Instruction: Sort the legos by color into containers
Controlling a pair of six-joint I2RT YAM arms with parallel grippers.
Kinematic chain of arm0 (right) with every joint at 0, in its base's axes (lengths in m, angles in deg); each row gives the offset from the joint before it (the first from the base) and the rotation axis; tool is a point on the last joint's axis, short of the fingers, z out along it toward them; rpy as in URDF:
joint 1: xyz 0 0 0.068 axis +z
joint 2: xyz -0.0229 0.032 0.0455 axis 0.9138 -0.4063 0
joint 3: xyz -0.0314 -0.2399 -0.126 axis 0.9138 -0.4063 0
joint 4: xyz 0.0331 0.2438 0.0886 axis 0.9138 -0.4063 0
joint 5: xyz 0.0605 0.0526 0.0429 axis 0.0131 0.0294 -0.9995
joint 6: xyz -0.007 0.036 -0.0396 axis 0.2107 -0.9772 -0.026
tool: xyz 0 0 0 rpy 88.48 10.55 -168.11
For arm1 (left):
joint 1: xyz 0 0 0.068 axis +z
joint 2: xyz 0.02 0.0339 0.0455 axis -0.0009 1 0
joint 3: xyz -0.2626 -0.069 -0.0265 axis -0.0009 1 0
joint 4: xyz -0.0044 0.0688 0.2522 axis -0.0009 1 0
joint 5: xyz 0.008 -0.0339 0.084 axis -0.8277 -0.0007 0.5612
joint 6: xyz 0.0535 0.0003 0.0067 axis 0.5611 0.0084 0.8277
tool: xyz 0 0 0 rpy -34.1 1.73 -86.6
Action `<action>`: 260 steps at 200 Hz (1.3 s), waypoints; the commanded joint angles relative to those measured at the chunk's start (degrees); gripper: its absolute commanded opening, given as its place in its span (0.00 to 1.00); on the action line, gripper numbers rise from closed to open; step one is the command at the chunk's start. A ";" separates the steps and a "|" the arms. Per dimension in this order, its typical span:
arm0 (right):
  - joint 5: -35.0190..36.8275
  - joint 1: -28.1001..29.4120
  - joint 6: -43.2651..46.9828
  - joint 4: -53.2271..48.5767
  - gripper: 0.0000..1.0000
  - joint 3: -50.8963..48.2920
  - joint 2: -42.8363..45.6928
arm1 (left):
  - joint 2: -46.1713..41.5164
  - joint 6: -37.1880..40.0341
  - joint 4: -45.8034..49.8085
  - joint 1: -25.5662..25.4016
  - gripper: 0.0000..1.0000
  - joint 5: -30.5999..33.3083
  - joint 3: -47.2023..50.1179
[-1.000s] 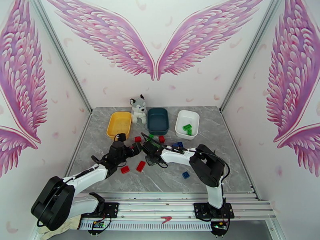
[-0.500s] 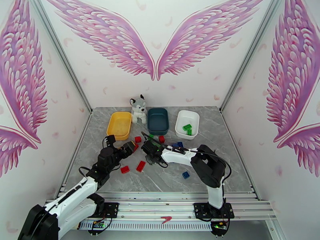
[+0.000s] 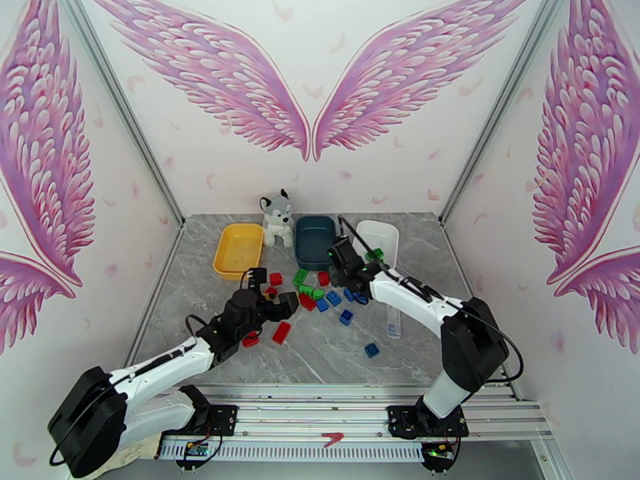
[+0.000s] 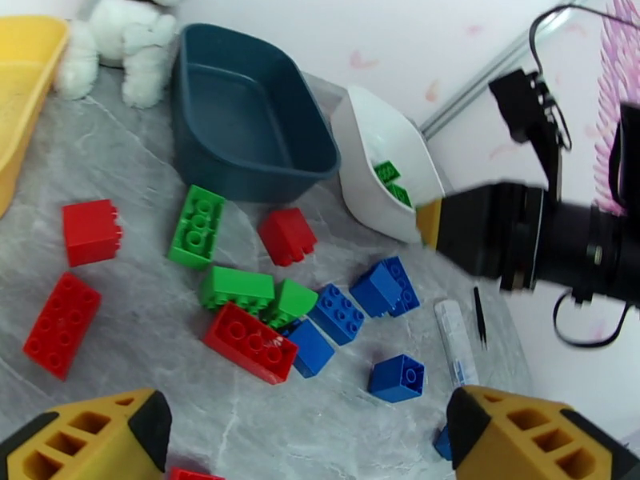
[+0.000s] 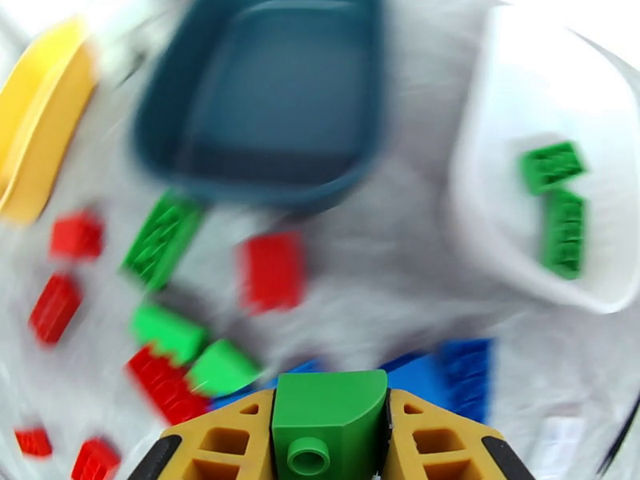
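Yellow tray (image 4: 28,82): cropped by the left edge, left wrist view.
Plush toy (image 4: 132,42): head cut off at the top.
Loose bricks (image 5: 272,270): motion-blurred, right wrist view.
Left tool (image 4: 308,418): fingers cropped at bottom edge.

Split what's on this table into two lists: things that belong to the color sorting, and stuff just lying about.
For the job:
- loose legos, red, green and blue
- green brick gripped in the right tool
- yellow tray
- teal tray
- white tray, already holding two green bricks

Lying about:
- husky plush
- clear tube
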 commanded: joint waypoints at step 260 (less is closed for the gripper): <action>-11.68 9.30 6.50 -3.91 0.72 18.77 -18.48 | -5.78 -2.89 1.41 11.23 0.97 -0.48 4.53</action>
